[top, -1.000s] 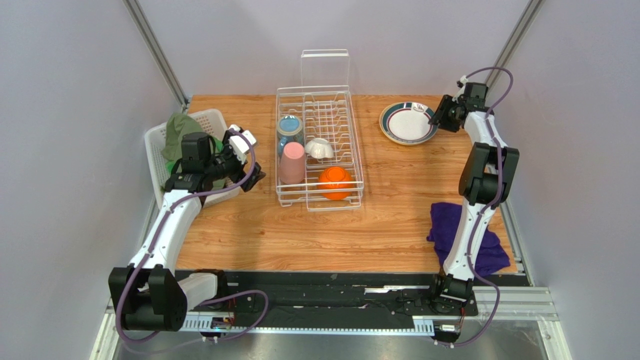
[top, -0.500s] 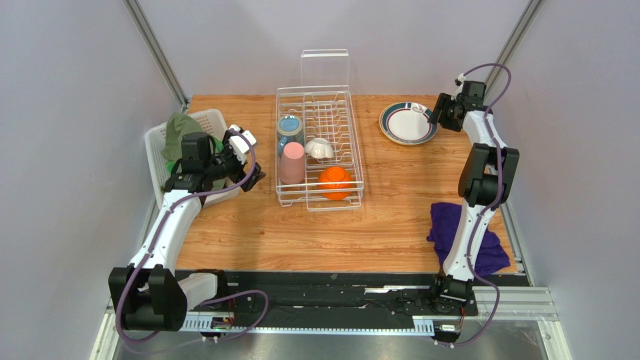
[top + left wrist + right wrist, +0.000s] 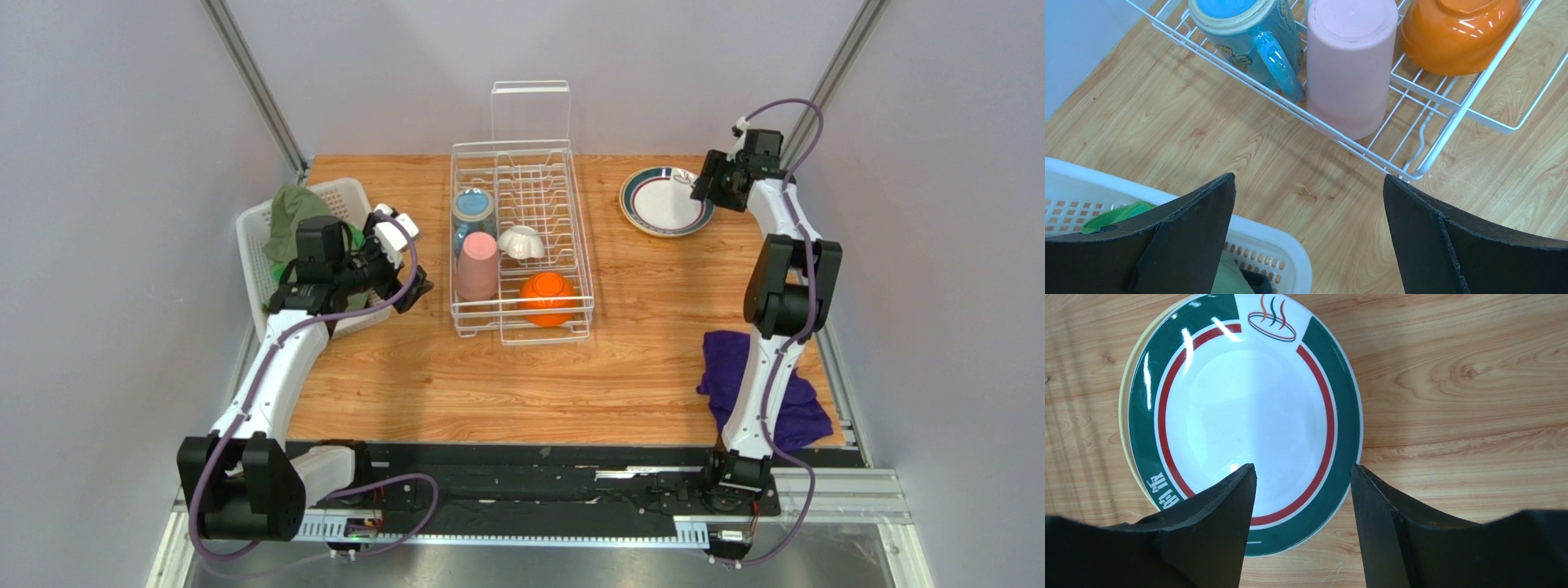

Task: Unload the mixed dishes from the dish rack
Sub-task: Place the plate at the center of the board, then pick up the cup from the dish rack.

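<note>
I have the left fingers point(image 3: 1201, 214) spread wide with nothing between them. They hang over the rim of the white slatted basket point(image 3: 1281, 251), which sits directly beneath them at the left edge of the worktop point(image 3: 638, 355). A green cloth point(image 3: 292, 208) is bundled inside it.

Just ahead of these fingers, across a strip of bare wood, lies the near corner of the dish rack point(image 3: 1438, 141). Closest to the fingers in that corner is the pink cup point(image 3: 1350, 61), standing mouth down. The blue patterned mug point(image 3: 1241, 30) stands touching the pink cup on its left, handle turned towards me. The orange bowl point(image 3: 1459, 30) sits overturned on the pink cup's right. From the top camera I also see the small white cup point(image 3: 521, 243), tilted among the tines further from the fingers. The open white wire frame stands upright at the rack's far end.

The right fingers point(image 3: 1223, 508) are apart and grip nothing. They hover over the far right corner of the worktop, above the dark-rimmed white plate point(image 3: 1247, 422). That plate lies flat on the wood, out of the rack and beside its right side, and its near rim falls below and between the fingertips. A thin edge of the pale yellow plate point(image 3: 1123, 404) peeks out from under it on one side. Well back from these fingers, near the right arm's base, lies a crumpled purple cloth point(image 3: 748, 380).
</note>
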`<action>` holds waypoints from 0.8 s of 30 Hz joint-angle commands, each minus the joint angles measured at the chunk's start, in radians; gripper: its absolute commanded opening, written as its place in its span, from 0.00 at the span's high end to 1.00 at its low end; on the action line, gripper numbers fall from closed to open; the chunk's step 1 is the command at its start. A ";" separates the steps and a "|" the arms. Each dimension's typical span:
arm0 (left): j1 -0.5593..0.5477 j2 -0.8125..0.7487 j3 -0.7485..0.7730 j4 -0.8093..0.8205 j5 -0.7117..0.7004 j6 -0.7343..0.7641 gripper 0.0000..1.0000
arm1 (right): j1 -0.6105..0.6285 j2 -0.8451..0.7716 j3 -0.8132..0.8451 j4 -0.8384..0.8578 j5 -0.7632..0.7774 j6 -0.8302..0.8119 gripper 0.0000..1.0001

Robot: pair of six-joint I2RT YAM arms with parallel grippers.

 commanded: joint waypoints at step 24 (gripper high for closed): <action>0.004 -0.011 -0.022 0.024 0.021 0.036 0.02 | 0.018 0.061 0.140 -0.029 0.123 -0.054 0.38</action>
